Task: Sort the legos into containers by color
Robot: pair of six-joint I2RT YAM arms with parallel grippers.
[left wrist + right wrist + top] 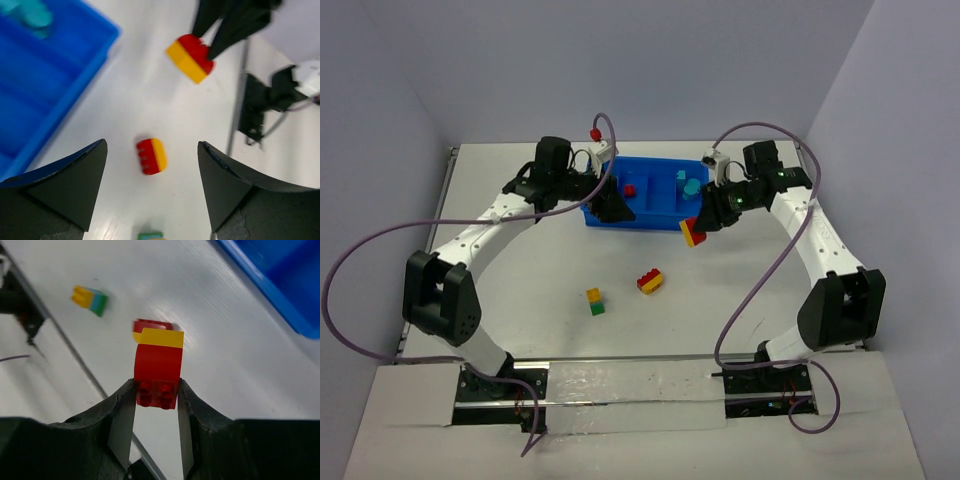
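My right gripper (705,222) is shut on a red-and-yellow lego pair (158,367), gripping its red brick and holding it in the air just in front of the blue tray (655,212). That held pair (191,57) also shows at the top of the left wrist view. My left gripper (151,144) is open and holds nothing, hovering by the tray's front left corner. Far below it, a second red-and-yellow pair (151,156) lies on the table. A yellow-and-green pair (595,301) lies nearer the bases. In the tray's containers sit a red lego (629,190) and two teal legos (687,183).
The tray's near right corner (280,285) is close to the right gripper. Purple cables loop beside both arms. Grey walls close in the white table (520,270) on the left, back and right.
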